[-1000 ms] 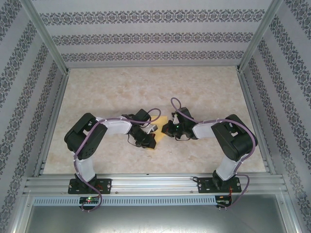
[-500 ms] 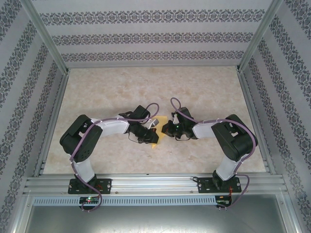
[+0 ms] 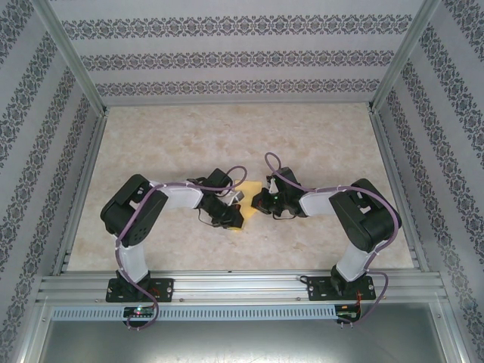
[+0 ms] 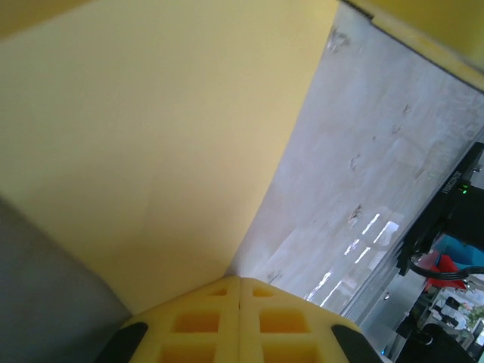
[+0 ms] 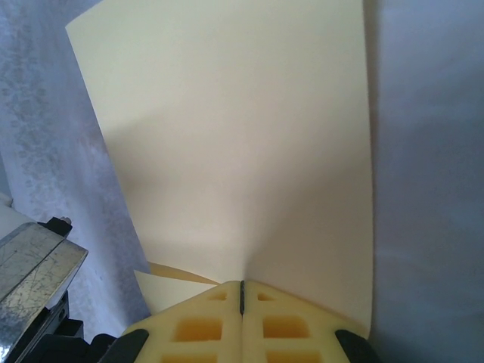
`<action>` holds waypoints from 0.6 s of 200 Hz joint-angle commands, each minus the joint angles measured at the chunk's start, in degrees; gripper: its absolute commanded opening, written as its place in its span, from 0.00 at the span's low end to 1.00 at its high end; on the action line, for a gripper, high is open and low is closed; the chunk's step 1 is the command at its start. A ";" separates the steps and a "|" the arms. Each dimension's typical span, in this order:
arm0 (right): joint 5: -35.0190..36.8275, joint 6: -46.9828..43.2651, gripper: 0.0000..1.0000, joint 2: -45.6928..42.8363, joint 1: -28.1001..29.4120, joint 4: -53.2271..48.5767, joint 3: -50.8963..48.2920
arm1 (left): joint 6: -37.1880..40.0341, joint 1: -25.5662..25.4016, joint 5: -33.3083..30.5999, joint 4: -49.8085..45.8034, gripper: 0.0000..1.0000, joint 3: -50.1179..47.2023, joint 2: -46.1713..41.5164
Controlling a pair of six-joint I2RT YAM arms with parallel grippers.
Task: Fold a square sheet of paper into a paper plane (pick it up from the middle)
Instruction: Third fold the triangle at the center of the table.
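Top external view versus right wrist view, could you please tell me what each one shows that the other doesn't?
Top external gives the layout: both arms bent inward over the table, left gripper and right gripper meeting at the yellow paper. Right wrist gives the grip: shut pads pinching the paper's edge. Both show the paper and right gripper.

Patterned walls [image 3: 227, 57], marbled tabletop [image 3: 189, 136]

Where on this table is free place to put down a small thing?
The far half of the table, up to the back wall, is bare. The middle is crowded: the left gripper and right gripper both pinch the square sheet of paper there.
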 commanded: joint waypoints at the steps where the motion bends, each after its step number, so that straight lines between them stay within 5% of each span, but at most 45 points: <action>1: 3.87 -1.42 0.00 1.02 0.10 -5.45 -0.80 | -1.55 0.62 -4.12 -7.19 0.05 -3.96 -1.82; 79: 3.71 -0.46 0.00 1.24 0.69 -4.43 -0.06 | -3.72 0.79 -1.39 -2.98 0.08 -6.39 -15.42; 120: 3.90 -0.37 0.00 1.33 1.14 -4.49 0.18 | -3.25 0.79 -1.71 -2.05 0.08 1.51 -7.33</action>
